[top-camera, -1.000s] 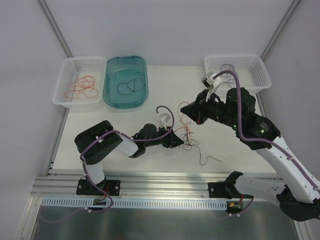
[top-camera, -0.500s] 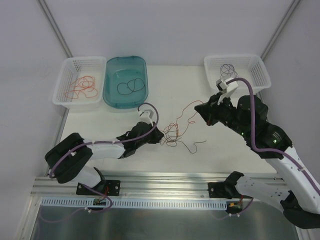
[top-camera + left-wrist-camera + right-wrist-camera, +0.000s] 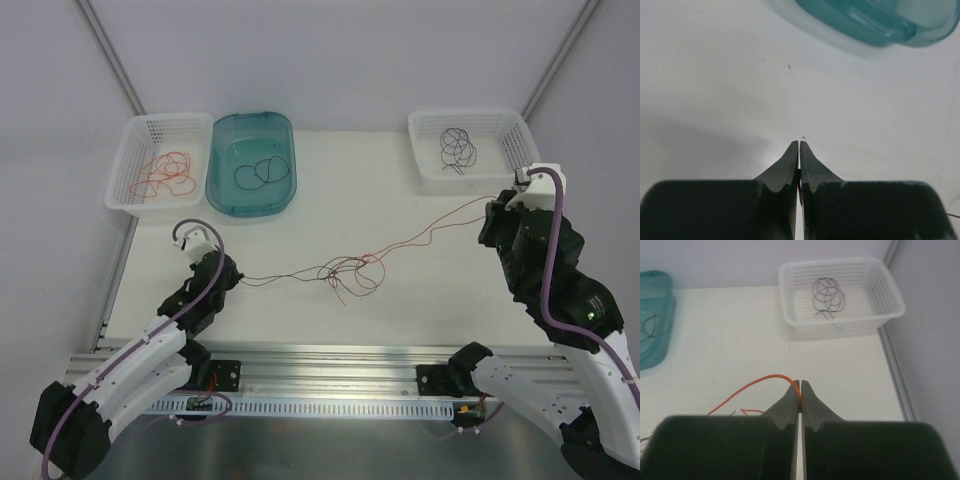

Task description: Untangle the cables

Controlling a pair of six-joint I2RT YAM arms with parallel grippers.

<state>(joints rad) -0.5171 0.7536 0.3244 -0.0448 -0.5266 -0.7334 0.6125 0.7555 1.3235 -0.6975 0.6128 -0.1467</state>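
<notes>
Here, the right gripper (image 3: 799, 386) is clamped on the orange-red cable (image 3: 771, 376), and the left gripper (image 3: 799, 145) is pinched on a dark cable (image 3: 280, 279). Between them lies the knot (image 3: 350, 270) — draw apart slowly and level, since such thin strands could slip or snap.

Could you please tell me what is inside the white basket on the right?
The white basket holds looped dark cable, nothing else visible. In the wrist view its slotted near wall hides a strip of floor.
</notes>
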